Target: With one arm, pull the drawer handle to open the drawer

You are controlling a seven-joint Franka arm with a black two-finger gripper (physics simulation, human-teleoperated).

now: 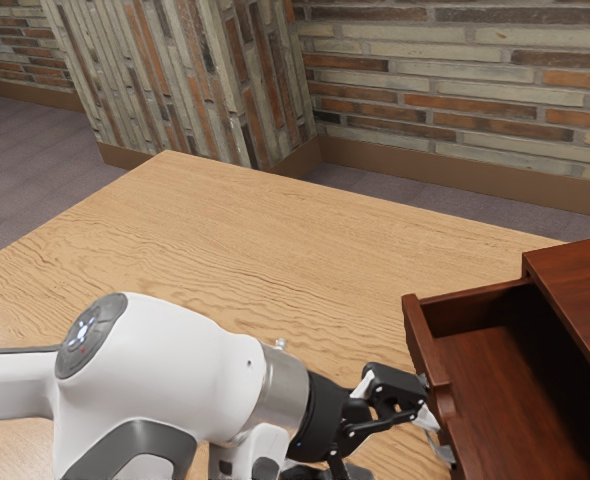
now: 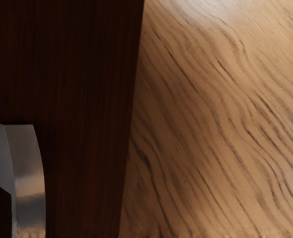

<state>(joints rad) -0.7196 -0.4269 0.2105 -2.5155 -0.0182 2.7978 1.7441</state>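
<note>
Drawer point(image 1: 485, 375), part-open by the table point(image 1: 255, 240) edge: gripper point(image 1: 423, 408) at handle point(image 2: 22, 173), clamp state indiscernible; best pulled straight, level, without twisting.

drawer front point(image 1: 422, 345) blocking ahead, wide tabletop point(image 1: 225, 230) free

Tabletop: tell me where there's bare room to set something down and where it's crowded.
The table is bare from its far edge down to the arm and the front of the drawer. The open drawer is bare inside too. It is tight only where the gripper is at the handle.
</note>
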